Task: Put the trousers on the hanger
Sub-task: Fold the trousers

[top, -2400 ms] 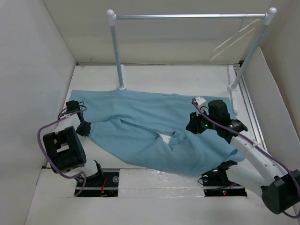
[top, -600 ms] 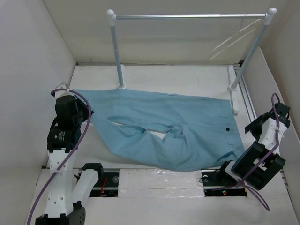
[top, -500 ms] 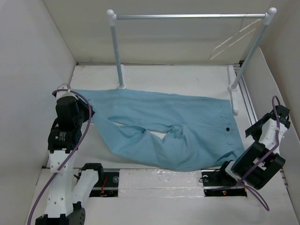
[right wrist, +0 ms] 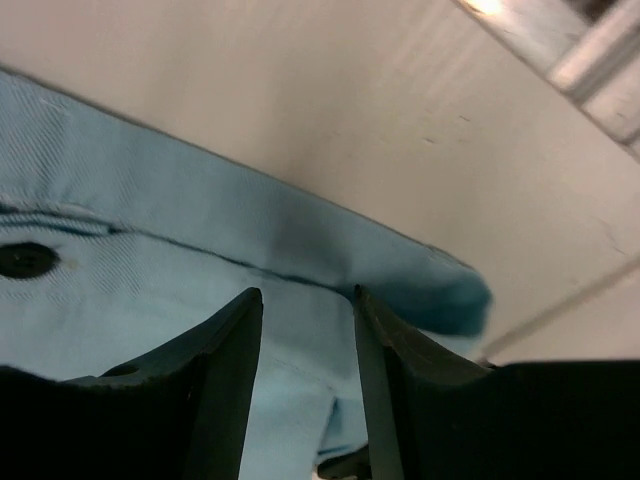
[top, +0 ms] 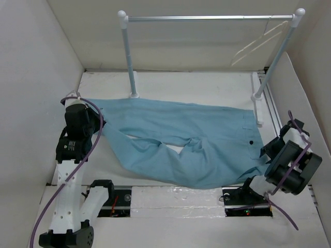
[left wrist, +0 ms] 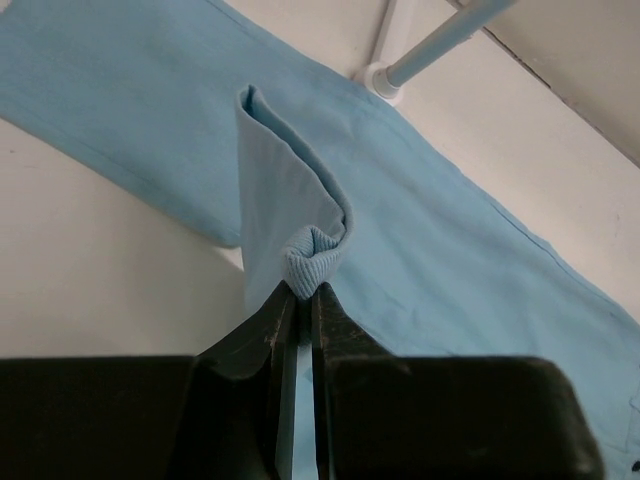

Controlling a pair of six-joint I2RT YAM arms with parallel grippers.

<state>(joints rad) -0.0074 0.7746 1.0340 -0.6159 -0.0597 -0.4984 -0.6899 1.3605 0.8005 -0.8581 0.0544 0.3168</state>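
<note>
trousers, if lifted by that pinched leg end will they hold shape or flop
Probably floppy: the trousers curl over themselves where the left hand pinches them. Lifted there, they would likely hang and drag, being spread wide and creased.

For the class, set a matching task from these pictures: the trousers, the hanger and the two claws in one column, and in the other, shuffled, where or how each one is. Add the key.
Column one
1. trousers
2. hanger
3. left claw
4. right claw

Column two
A. hangs on the silver rail, near its right end
B. shut on a fold of blue trouser fabric
C. lies spread out on the white table
D. jaws apart over the waistband, near the dark button

Pairs: 1-C, 2-A, 3-B, 4-D
</note>
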